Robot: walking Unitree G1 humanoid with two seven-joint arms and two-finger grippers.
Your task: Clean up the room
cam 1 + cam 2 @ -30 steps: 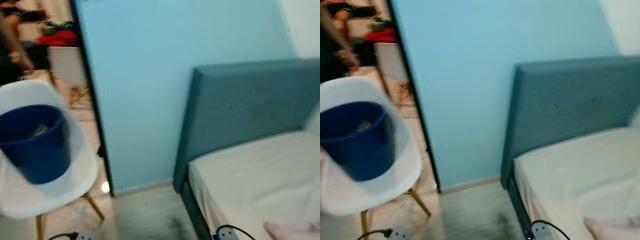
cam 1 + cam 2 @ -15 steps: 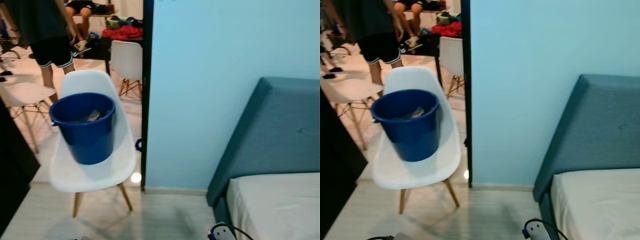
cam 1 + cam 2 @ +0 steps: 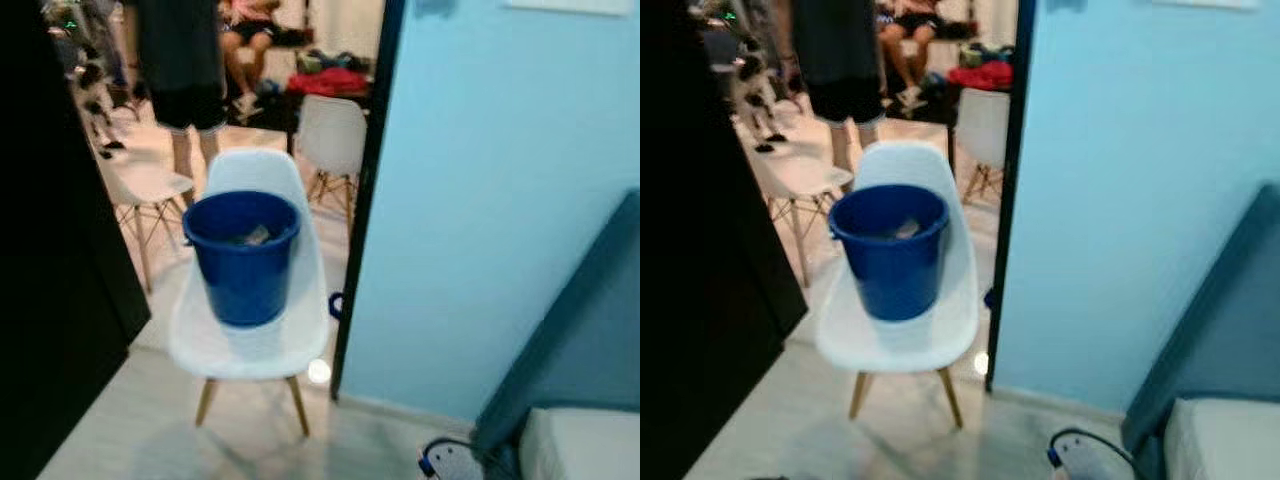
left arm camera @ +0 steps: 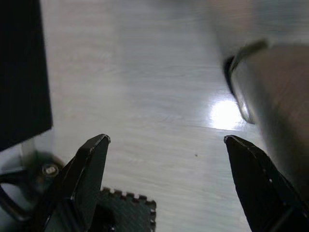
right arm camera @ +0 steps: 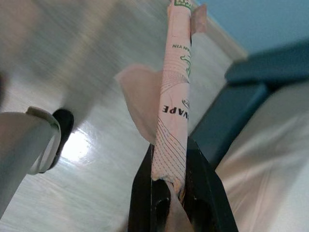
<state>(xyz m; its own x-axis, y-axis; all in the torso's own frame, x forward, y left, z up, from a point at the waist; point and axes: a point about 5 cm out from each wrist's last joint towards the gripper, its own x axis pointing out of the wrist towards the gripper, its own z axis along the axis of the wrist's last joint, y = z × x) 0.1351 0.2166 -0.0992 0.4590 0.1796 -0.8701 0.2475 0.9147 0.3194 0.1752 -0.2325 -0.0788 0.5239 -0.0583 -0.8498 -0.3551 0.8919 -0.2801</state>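
The right gripper (image 5: 170,186) has its fingers clamped on a pink wrapper (image 5: 173,96). Disposal remains: the blue bucket (image 3: 242,255) sits on the white chair (image 3: 252,335) at 11 o'clock. The left gripper (image 4: 166,176) has its fingers apart, empty.

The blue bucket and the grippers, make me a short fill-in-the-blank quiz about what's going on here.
1. The blue bucket stands on a white ____.
2. The right gripper is shut on a pink paper ____.
3. The left gripper hangs over the floor with its fingers ____.
4. Beyond the doorway a ____ stands behind the bucket.

Missing words: chair; wrapper; open; person
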